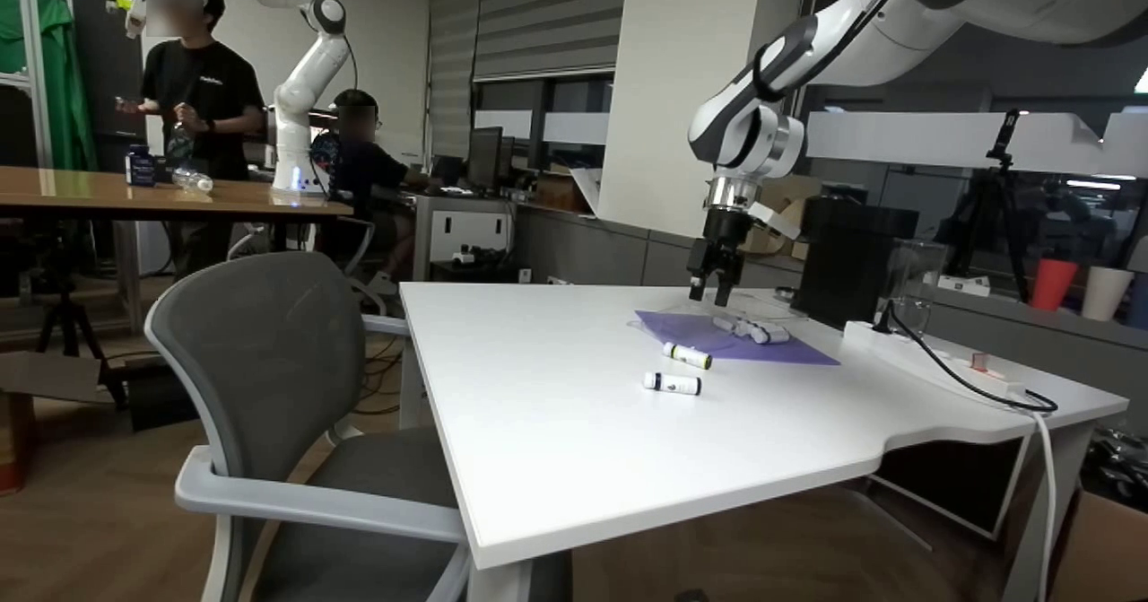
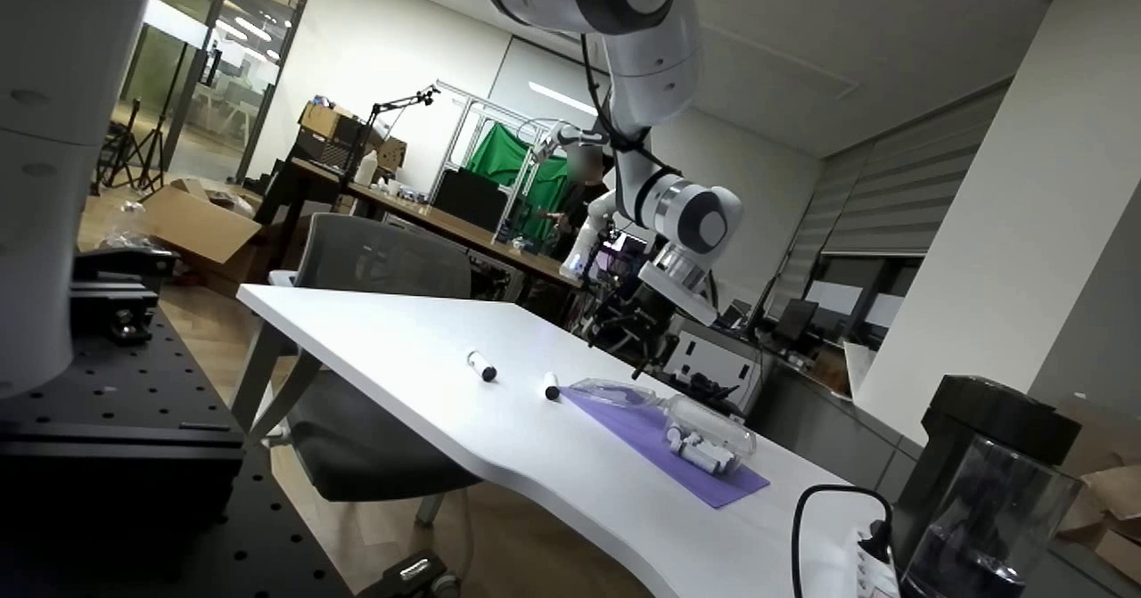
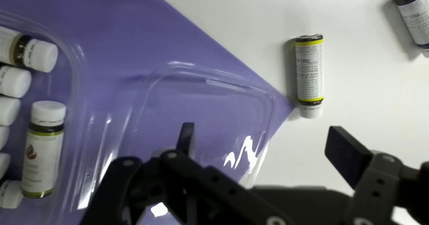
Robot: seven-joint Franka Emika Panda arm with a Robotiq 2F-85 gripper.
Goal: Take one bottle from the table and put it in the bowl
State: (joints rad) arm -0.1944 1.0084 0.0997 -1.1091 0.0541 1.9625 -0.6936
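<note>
Yellow-banded bottle (image 3: 310, 71) lies near the wide-spread, empty hand (image 3: 263, 140); pick and drop into clear container (image 2: 718, 421) both look outstanding.

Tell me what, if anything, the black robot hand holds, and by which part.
Nothing is held. The black robot hand is open, and the yellow-banded white bottle lies loose on the white tabletop.
</note>
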